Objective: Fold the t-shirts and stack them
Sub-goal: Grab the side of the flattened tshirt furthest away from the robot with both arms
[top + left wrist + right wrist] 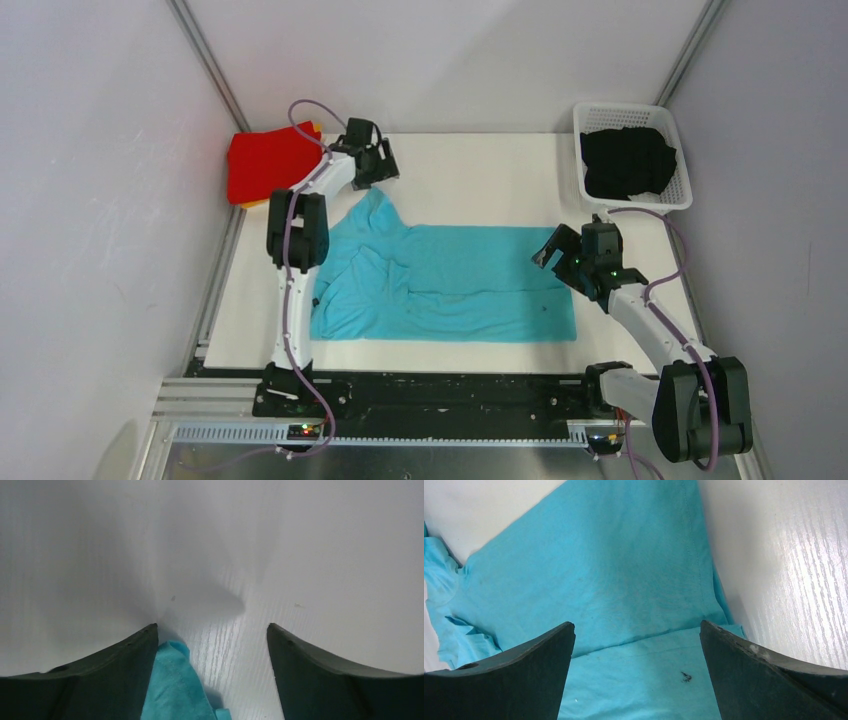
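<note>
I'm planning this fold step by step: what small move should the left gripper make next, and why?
Probably close the left gripper on the turquoise t-shirt's far tip: its jaws stand open with that tip lying between them, beside one finger, not yet pinched. The right gripper hangs open over the shirt's other end.

Both arms out, jaws spread
Left gripper point(375, 178) stretched far back; right gripper point(552, 252) hangs nearer, pointing left.

Top cam looks down from above/behind arm bases point(290, 390) over whole desk point(470, 165); wrist cams sit v close, facing down past left end effector point(211, 625) and right end effector point(636, 623) (all 3 share turquoise t-shirt point(470, 270)).
</note>
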`<state>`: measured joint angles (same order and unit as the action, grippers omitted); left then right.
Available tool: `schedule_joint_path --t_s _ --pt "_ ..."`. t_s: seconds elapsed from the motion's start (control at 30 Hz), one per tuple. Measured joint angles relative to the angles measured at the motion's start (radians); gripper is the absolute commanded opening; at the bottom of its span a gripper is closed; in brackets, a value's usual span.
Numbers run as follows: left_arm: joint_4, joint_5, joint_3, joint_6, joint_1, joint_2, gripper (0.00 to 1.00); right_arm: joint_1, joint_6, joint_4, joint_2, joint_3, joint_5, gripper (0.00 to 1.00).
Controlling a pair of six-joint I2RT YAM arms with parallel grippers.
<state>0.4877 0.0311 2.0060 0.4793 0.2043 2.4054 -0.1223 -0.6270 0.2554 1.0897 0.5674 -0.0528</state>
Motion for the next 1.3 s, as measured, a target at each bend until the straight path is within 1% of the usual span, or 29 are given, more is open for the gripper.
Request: schedule_joint_path --t_s 0.03,0.07,0.1,0.13,0.17,0.2,0.23,0.27,0.33,0.6,0.73,0.77,0.8,0.9,1.1,1.2,1.3 --pt "0.005 -0.002 0.000 -0.004 0.000 0.000 0.71 0.000 0.000 0.000 0.000 0.000 -0.002 1.00" --pt "0.013 -0.003 -0.001 -0.010 0.000 -0.001 0.59 0.000 0.000 0.000 0.000 0.000 -0.003 1.00" --pt "0.021 -0.008 -0.005 -0.016 0.001 -0.003 0.53 0.000 0.000 0.000 0.000 0.000 -0.005 1.00" --pt "0.029 -0.011 -0.013 -0.022 0.001 -0.009 0.42 0.000 0.000 0.000 0.000 0.000 -0.006 1.00" --pt "0.041 -0.020 -0.024 -0.031 0.001 -0.014 0.37 0.000 0.000 0.000 0.000 0.000 -0.007 1.00" --pt "0.046 -0.029 -0.033 -0.037 0.002 -0.019 0.28 0.000 0.000 0.001 0.000 0.000 -0.008 1.00" --pt "0.053 -0.035 -0.046 -0.047 0.003 -0.026 0.22 0.000 0.000 0.000 0.000 0.000 -0.008 1.00" --pt "0.061 -0.043 -0.056 -0.055 0.003 -0.034 0.11 0.000 0.000 0.001 0.000 0.000 -0.009 1.00" --pt "0.076 -0.050 -0.073 -0.068 0.004 -0.044 0.01 0.000 0.000 0.001 0.000 0.000 -0.009 1.00" --pt "0.100 -0.069 -0.097 -0.101 0.010 -0.066 0.00 0.000 0.008 -0.010 0.010 0.002 0.002 1.00" --pt "0.116 -0.102 -0.150 -0.105 0.011 -0.111 0.00 0.000 0.019 -0.014 0.049 0.039 0.035 1.00" --pt "0.118 -0.109 -0.186 -0.104 0.011 -0.143 0.00 0.000 0.021 -0.015 0.068 0.059 0.050 1.00" --pt "0.121 -0.111 -0.195 -0.104 0.011 -0.153 0.00 0.000 0.023 -0.018 0.090 0.082 0.066 1.00" --pt "0.096 -0.126 -0.295 -0.096 0.017 -0.249 0.00 0.000 0.027 -0.026 0.161 0.148 0.110 1.00" --pt "0.008 -0.131 -0.529 -0.064 0.035 -0.451 0.00 -0.003 0.049 -0.010 0.338 0.312 0.194 1.00" --pt "-0.020 -0.130 -0.606 -0.049 0.039 -0.498 0.00 -0.008 0.069 0.026 0.457 0.435 0.246 1.00" --pt "-0.047 -0.134 -0.676 -0.031 0.043 -0.525 0.00 -0.012 0.087 0.078 0.603 0.595 0.294 1.00"
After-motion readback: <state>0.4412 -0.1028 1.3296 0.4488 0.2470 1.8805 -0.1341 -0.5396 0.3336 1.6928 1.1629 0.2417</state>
